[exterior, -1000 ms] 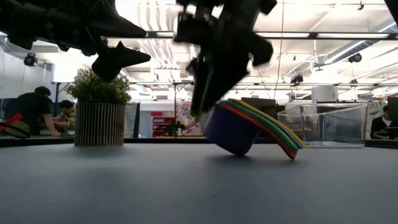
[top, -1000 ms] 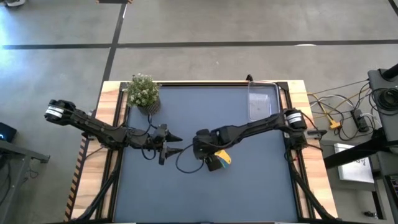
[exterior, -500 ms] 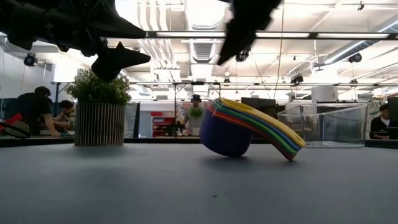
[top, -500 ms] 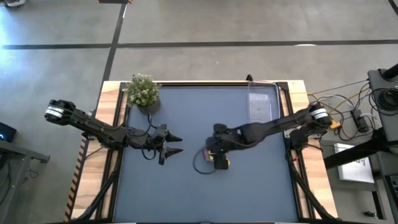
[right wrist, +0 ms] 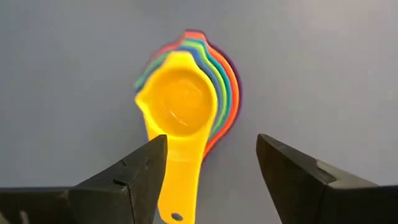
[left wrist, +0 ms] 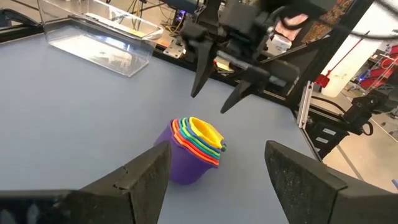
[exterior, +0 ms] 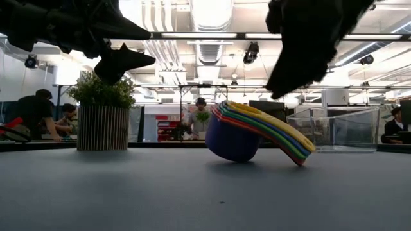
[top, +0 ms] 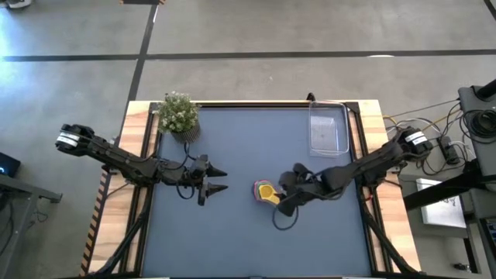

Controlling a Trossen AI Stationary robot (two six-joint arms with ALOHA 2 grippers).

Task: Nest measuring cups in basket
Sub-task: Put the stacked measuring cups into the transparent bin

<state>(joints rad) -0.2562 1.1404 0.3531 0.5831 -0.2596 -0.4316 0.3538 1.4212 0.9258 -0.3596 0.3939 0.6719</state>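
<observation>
The measuring cups (top: 266,191) sit nested in one stack, yellow innermost and purple outermost, near the table's middle. The stack (exterior: 257,131) lies tipped, resting on the purple cup's rounded bottom and on the handles' free ends (exterior: 298,159). My right gripper (top: 285,198) hangs open above the stack and just to its right, apart from it; its wrist view looks down on the yellow cup (right wrist: 180,106) between the open fingers (right wrist: 211,140). My left gripper (top: 221,179) waits open, left of the stack. The clear basket (top: 327,128) stands at the far right.
A small potted plant (top: 178,115) stands at the table's far left corner. Bare blue mat lies between the stack and the basket (exterior: 334,128). A cable loop (top: 283,221) hangs under my right arm. People sit in the room beyond the table.
My right gripper has let go of the stack's rim, risen, and drawn back toward the table's right edge. The stack has settled a little and stays tipped on the table.
</observation>
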